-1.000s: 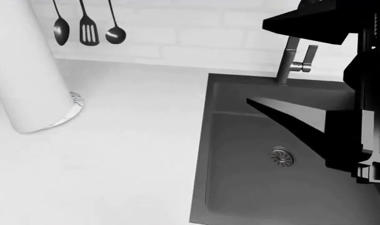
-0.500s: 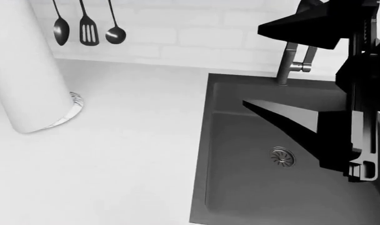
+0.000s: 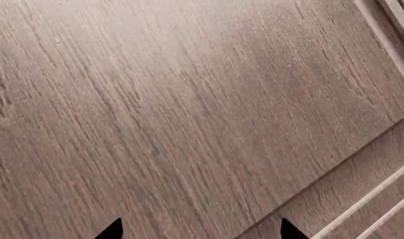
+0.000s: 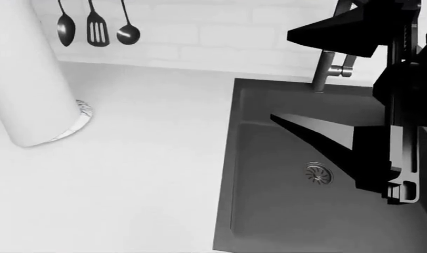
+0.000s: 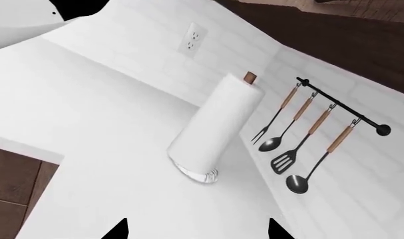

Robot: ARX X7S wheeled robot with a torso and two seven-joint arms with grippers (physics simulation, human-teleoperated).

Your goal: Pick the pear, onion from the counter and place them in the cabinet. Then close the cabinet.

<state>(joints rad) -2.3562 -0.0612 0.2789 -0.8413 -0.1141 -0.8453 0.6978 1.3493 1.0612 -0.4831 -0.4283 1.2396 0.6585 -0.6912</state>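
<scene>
The pear and the onion show in no view. The white counter (image 4: 129, 158) holds a dark grey sink (image 4: 290, 211). My right gripper (image 4: 280, 76) hangs open above the sink's right side, its two black fingers pointing left and wide apart. In the right wrist view the right gripper (image 5: 196, 230) has nothing between its tips and faces the counter (image 5: 108, 99). My left gripper (image 3: 198, 230) is open close to a brown wood-grain cabinet panel (image 3: 188, 99). The left gripper is outside the head view.
A white paper towel roll (image 4: 23, 79) stands at the counter's left. Black utensils (image 4: 93, 26) hang on the white brick wall. A metal faucet (image 4: 329, 71) rises behind the sink. White bars (image 3: 368, 209) cross the wood panel beside a seam.
In the head view my right gripper has drifted a little to the left over the sink. The scene has shifted slightly in the view.
</scene>
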